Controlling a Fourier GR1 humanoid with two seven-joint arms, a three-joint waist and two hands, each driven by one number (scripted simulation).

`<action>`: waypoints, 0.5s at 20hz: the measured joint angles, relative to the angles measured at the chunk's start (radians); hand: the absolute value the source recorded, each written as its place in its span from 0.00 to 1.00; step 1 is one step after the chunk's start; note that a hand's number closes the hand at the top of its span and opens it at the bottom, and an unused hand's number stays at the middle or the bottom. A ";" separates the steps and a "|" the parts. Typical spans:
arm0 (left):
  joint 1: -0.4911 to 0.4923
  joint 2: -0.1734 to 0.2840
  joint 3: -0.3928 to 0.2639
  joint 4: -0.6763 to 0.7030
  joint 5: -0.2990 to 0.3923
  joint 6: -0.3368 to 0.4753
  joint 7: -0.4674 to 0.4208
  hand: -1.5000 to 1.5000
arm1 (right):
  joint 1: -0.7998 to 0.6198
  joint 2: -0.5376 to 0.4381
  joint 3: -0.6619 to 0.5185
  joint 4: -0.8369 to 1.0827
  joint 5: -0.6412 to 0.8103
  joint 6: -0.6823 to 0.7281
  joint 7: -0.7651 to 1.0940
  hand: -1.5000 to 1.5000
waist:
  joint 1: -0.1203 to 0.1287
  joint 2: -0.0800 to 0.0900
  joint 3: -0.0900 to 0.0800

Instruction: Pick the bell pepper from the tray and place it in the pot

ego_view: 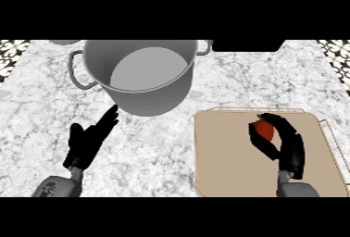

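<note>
Head view, right hand [290, 150] fingers [263, 143] curled round bell pepper [263, 130]

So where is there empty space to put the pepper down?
Bare counter lies between the pot and the tray, and below the pot beside the left hand. The tray's near-left part is bare too. It is crowded around the red pepper, where the right hand curls.

Even, bright, diffuse light falls from above. The pot [147, 74] throws only a faint shadow toward 6 o'clock on the counter [41, 106]. No glare; its inside shades darker toward 9 o'clock.
</note>
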 measured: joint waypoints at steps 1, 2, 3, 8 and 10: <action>0.007 -0.005 0.005 -0.015 -0.007 0.002 0.009 0.50 | 0.003 0.002 -0.006 0.007 -0.010 0.005 -0.030 1.00 | 0.000 -0.001 -0.001; 0.005 -0.016 0.004 -0.011 -0.017 0.004 0.008 0.50 | -0.008 0.009 -0.016 0.032 -0.021 0.006 -0.062 1.00 | -0.001 -0.002 -0.002; -0.005 -0.019 0.013 -0.001 -0.020 0.000 0.010 0.50 | -0.013 0.014 -0.023 0.044 -0.032 0.008 -0.085 1.00 | -0.002 -0.003 -0.003; 0.011 -0.030 0.024 0.003 -0.035 -0.024 -0.005 0.50 | -0.076 0.014 -0.057 0.141 -0.086 0.041 -0.198 1.00 | 0.002 -0.002 -0.004; -0.005 -0.040 0.011 -0.004 -0.038 -0.028 0.005 0.50 | -0.142 -0.024 -0.019 0.178 -0.089 0.146 -0.193 1.00 | 0.030 0.006 0.001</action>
